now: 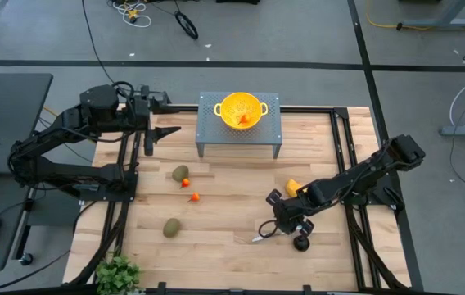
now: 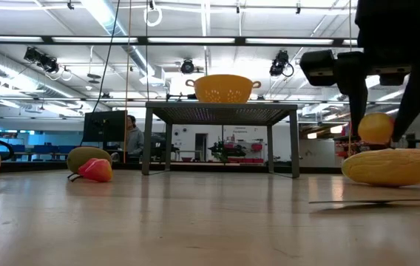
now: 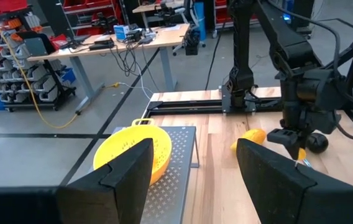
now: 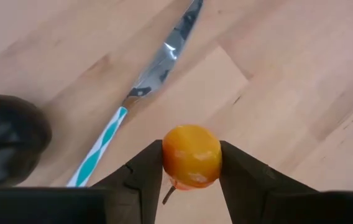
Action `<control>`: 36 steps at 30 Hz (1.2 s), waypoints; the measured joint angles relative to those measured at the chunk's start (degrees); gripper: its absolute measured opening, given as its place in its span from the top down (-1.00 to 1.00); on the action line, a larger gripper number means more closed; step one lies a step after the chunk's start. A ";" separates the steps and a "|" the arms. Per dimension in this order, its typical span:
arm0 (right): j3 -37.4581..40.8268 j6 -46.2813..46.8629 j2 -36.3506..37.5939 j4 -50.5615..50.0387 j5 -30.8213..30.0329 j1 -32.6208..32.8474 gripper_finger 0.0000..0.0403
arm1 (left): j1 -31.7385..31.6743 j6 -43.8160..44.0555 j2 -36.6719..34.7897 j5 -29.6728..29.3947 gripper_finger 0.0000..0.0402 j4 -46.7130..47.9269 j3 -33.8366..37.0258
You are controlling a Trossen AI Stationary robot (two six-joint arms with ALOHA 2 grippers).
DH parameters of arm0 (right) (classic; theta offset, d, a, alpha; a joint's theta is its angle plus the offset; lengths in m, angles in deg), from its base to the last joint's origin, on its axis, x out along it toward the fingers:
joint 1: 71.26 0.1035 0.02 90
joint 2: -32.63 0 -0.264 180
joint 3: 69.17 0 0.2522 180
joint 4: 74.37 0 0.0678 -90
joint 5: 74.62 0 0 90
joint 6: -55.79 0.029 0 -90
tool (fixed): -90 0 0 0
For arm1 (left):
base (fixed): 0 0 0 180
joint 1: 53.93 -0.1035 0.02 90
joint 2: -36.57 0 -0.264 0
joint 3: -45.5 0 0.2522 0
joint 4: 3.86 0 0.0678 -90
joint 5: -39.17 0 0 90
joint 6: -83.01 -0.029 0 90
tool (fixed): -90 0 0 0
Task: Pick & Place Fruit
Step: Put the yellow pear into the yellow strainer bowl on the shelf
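My right gripper (image 4: 192, 163) is shut on a small round orange fruit (image 4: 192, 154), above the near right part of the table (image 1: 286, 223). A yellow-orange oblong (image 2: 393, 166) lies just behind it. A dark round fruit (image 1: 300, 242) lies by the knife (image 4: 158, 62). Two olive-brown ovals (image 1: 181, 173) (image 1: 172, 228) and two tiny orange-red pieces (image 1: 194, 197) rest on the table's left half. My left gripper (image 3: 192, 180) is open, high near the far left of the table, facing the yellow bowl (image 3: 133, 155). My right gripper pinches the small orange fruit by its two opposite sides (image 4: 167, 155), one finger (image 4: 238, 171) on each. The fingers come from above, pointing down. In the low view the fruit (image 2: 376, 127) hangs lifted clear of the table, above the oblong.
The yellow bowl (image 1: 241, 111) stands on a grey perforated stand (image 1: 208, 135) at the far middle, with an orange piece inside. The knife (image 1: 261, 238) lies under the right gripper. A small green plant (image 1: 118, 274) sits at the near left corner. Bare wood lies mid-table.
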 joint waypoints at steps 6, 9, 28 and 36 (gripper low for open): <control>-0.12 0.10 0.00 0.51 -2.62 -0.18 0.26 | 0.00 0.01 0.00 0.61 -0.20 -0.02 0.00; -1.44 0.48 0.00 0.39 -3.29 -1.19 0.28 | 0.00 0.22 0.01 0.61 -0.20 -0.03 0.00; -12.75 -2.58 0.04 0.87 -9.62 -9.32 0.33 | 0.00 1.11 -0.01 1.29 -0.20 -0.05 0.00; -14.73 -2.00 0.04 3.02 -10.52 -10.75 0.34 | 0.02 0.67 -0.01 2.32 -0.20 -0.12 0.00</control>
